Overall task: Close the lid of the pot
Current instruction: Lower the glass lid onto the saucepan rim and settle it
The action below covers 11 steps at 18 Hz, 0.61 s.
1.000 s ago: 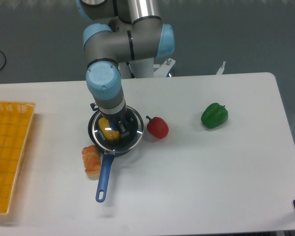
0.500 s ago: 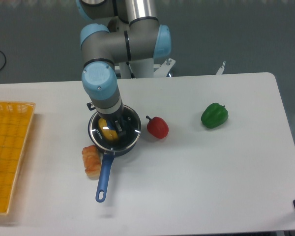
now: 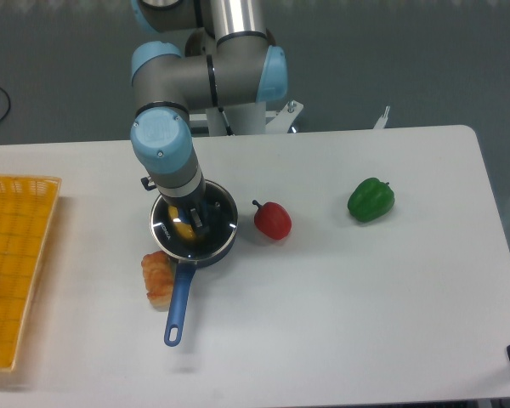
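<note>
The pot (image 3: 180, 293) is a small dark blue pan with a long blue handle pointing toward the table's front. The pot lid (image 3: 219, 223), clear glass with a silver rim, lies over the pan's mouth. A yellow object (image 3: 182, 228) shows through the glass inside the pan. My gripper (image 3: 194, 218) reaches down onto the lid's centre. Its fingers hide the blue knob, and it looks shut on that knob.
A red pepper (image 3: 273, 220) lies just right of the pot. A green pepper (image 3: 371, 199) lies further right. An orange and white food piece (image 3: 157, 276) touches the pot's left front. A yellow basket (image 3: 13, 263) stands at the left edge.
The arm, lid and pot have shifted slightly to the left. The lid now sits more squarely over the pan.
</note>
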Available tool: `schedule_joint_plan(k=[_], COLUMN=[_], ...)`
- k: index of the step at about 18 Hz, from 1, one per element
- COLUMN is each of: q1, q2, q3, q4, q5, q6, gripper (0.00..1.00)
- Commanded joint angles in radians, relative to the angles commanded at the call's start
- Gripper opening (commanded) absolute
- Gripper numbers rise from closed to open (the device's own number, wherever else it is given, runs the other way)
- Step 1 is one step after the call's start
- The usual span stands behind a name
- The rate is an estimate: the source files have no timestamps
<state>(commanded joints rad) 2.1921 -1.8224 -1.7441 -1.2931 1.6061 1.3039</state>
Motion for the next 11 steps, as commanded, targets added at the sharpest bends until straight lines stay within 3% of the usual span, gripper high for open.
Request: schedule_joint_plan(k=[11], q1=[0.012], q2=[0.002], q3=[0.015], q4=[-0.014], q5=[-0.006], q6=[0.003], gripper=[0.60])
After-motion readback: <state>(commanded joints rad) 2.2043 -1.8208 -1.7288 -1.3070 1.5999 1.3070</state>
